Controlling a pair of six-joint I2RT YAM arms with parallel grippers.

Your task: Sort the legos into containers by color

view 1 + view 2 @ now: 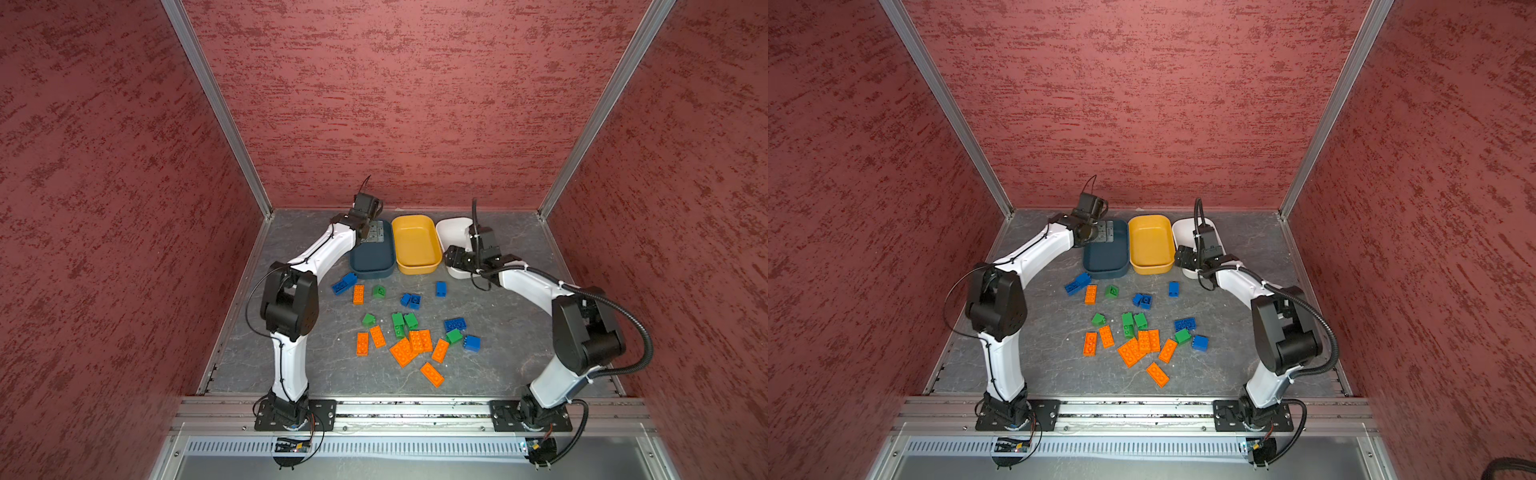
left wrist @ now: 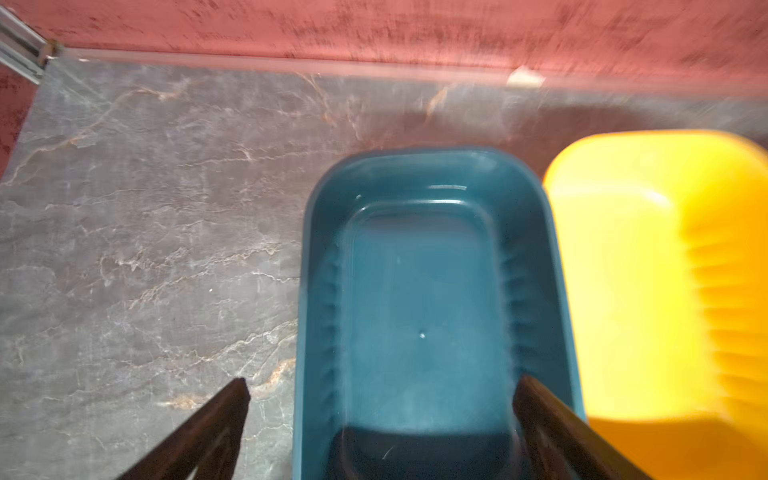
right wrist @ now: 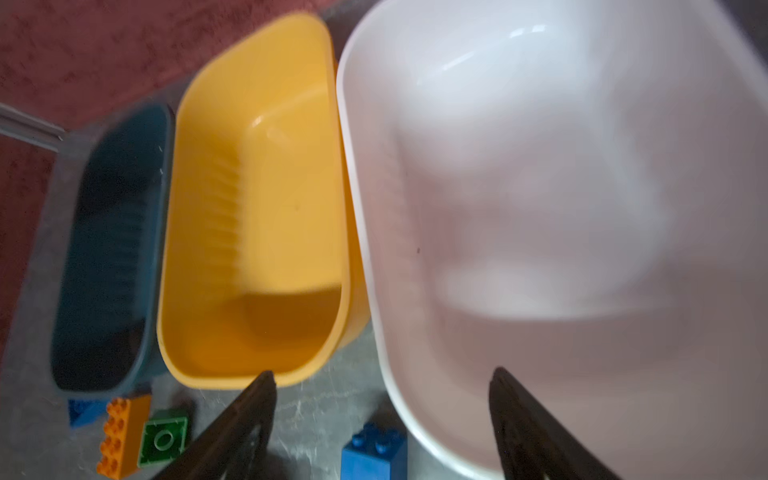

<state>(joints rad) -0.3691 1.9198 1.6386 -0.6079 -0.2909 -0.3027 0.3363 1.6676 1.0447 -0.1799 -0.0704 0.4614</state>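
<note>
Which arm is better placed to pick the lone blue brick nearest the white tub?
Right. The right hand, open and empty, hovers at the white tub's near rim, close to that blue brick; the left hand, also open, is over the teal tub, farther away.

I've got the three tubs in shot: the dark teal tub (image 1: 372,259), the mustard yellow tub (image 1: 417,245) and the white tub (image 1: 451,232). The loose pieces come in three colours: orange plates (image 1: 402,352), green blocks (image 1: 398,320) and blue blocks (image 1: 471,344). The tabletop (image 1: 311,365) reads as grey marble with pale veins, a few of them rusty. The walls (image 1: 395,104) are dusty red, flecked with darker red. The arms (image 1: 291,361) show white shells with black joints.
</note>
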